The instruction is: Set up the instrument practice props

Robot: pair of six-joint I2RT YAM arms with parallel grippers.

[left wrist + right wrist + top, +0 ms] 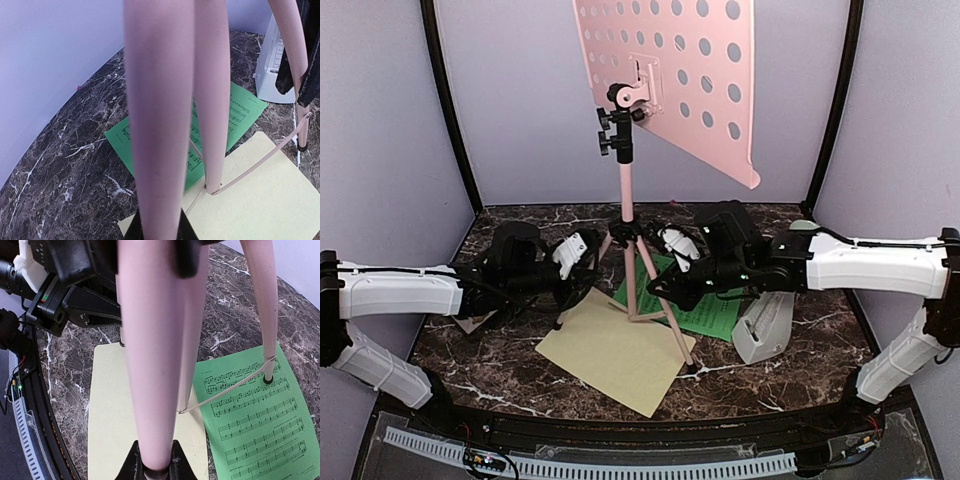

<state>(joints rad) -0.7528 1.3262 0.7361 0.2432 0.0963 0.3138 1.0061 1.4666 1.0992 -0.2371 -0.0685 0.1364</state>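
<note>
The pink music stand [624, 190] stands upright on its tripod in the middle, its perforated desk [680, 70] high at the back. My left gripper [580, 254] is shut on the stand's left leg [159, 125]. My right gripper [677, 250] is shut on the right leg [152, 350]. The pale yellow sheet [615, 352] lies flat under the front of the tripod. The green sheet [712, 312] lies flat under its right side. The light-grey metronome [763, 325] sits on the table to the right of the green sheet.
A small pale green bowl [803, 226] shows behind my right arm. A pale tile edge [472, 322] peeks from under my left arm. Purple walls close in the back and sides. A black rim [620, 430] runs along the marble table's near edge.
</note>
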